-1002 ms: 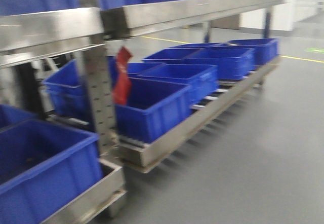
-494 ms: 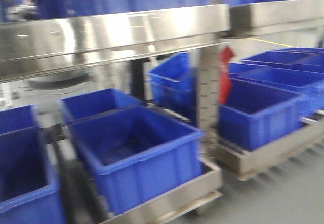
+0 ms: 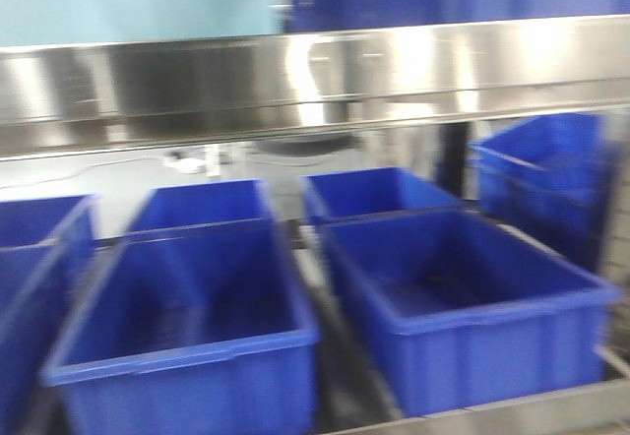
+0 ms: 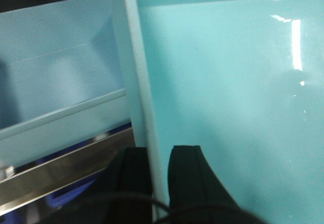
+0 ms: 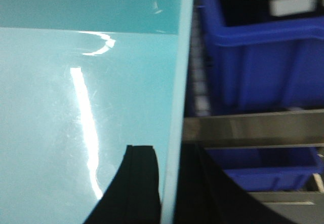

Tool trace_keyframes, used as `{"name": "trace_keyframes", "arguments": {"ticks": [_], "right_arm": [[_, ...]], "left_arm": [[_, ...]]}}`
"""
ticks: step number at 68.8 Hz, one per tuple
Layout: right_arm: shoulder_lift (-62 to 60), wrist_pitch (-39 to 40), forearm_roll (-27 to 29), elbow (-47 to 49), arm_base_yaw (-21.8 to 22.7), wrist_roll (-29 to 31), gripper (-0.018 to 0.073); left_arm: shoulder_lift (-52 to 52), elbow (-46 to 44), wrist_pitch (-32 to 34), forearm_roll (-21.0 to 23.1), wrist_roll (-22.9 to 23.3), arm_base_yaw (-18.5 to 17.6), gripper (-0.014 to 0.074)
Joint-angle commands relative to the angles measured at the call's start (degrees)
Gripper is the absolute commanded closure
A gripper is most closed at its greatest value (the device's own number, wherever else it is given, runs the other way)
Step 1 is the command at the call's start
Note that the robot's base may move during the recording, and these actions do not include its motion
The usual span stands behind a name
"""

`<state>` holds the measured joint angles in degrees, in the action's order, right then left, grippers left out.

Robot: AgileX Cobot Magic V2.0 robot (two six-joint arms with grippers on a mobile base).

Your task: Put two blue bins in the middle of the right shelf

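- Front view, blurred: the steel table [image 3: 315, 81] runs across the frame as a bright front rail, with dark blue bins [image 3: 463, 307] sitting open-topped on the tier below it, three in front and three behind; a further dark blue tilted bin [image 3: 541, 174] leans at the far right. A pale blue surface [image 3: 138, 2] fills the top left above the rail; I cannot tell from here what it belongs to. Neither hand shows in this view
- Left wrist view: the left hand [image 4: 158, 155] is clamped on the pale blue bin [image 4: 228, 82], its two black fingers [image 4: 187, 173] set either side of the bin's upright wall edge, touching it. A steel strip [image 4: 61, 171] lies at the lower left
- Right wrist view: the right hand [image 5: 169, 155] grips the pale blue bin [image 5: 76, 107] the same way, one finger on each side of the wall edge. Beyond the wall, a dark blue bin [image 5: 263, 62] stands on a steel tier [image 5: 253, 127] of the table
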<state>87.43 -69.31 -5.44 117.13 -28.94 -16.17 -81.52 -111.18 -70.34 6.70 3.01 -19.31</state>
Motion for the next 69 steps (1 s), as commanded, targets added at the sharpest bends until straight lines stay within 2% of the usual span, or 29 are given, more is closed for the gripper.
{"name": "trace_keyframes", "arguments": {"ticks": [1, 69], "right_arm": [[-0.5, 2.3, -2.1, 0.6, 0.2, 0.6, 0.0712], [-0.5, 2.3, -2.1, 0.6, 0.2, 0.6, 0.0712]], "left_arm": [[0.6, -0.8, 1.5, 0.6, -1.0, -0.1, 0.0708], [0.6, -0.8, 1.5, 0.6, -1.0, -0.1, 0.0708]]}}
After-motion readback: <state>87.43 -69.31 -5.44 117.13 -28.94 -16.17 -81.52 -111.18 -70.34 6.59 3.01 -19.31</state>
